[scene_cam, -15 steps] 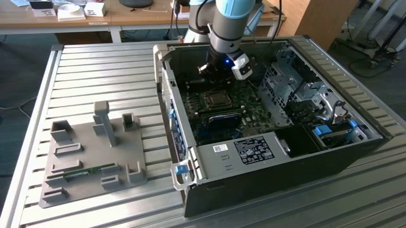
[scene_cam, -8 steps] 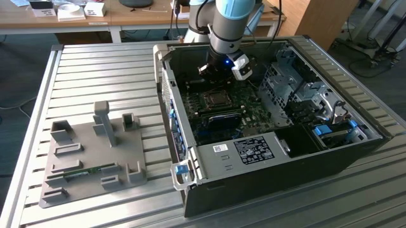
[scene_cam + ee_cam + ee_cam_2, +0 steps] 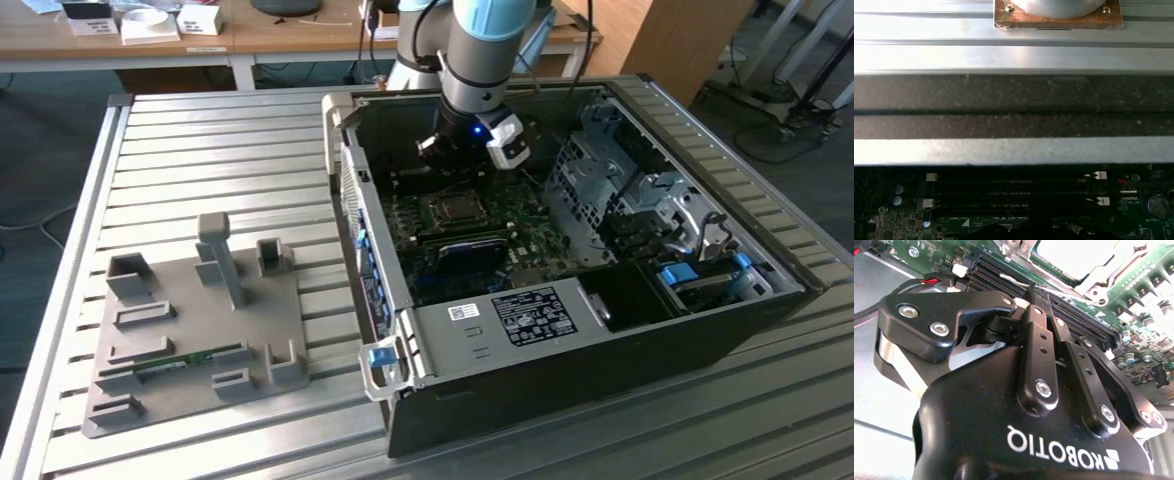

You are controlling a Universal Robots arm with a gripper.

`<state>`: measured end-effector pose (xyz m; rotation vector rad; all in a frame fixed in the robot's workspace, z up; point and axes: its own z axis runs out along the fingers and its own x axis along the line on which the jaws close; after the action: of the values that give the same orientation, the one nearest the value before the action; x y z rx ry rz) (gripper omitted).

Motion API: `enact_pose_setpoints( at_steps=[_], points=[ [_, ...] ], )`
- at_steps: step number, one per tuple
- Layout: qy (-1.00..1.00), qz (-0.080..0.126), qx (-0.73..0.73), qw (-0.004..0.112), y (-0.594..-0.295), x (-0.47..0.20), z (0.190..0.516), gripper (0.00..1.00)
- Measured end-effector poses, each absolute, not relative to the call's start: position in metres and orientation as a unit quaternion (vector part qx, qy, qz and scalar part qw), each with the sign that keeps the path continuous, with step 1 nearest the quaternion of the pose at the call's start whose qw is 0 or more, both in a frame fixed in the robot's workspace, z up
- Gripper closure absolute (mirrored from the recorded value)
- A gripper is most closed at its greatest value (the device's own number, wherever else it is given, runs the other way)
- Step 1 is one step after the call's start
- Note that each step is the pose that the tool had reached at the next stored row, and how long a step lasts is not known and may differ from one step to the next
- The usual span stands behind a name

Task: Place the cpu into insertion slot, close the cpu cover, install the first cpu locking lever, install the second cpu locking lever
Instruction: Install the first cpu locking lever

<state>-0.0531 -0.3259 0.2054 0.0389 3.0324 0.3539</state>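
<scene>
In the exterior view my gripper hangs inside the open computer case, just behind the insertion slot on the green motherboard. The second wrist view shows my gripper shut, its two black fingers pressed together with nothing between them, over the long black memory slots. Just beyond the fingertips the cpu lies in the socket, its bright silvery top showing. The cpu cover lies flat around it as a silvery frame. I cannot tell how the locking levers stand.
The case lies open on a slatted metal table. A grey fixture block with pegs and pockets sits at the exterior view's left. Drive cages and cables fill the case's right side. The first wrist view looks along the case wall and memory slots.
</scene>
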Motion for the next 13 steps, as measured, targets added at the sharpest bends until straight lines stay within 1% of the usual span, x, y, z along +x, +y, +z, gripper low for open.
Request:
enact_pose_setpoints(
  at_steps=[13],
  points=[
    [0.992, 0.115, 0.025, 0.046, -0.3256, -0.0531, 0.2056, 0.89]
  ],
)
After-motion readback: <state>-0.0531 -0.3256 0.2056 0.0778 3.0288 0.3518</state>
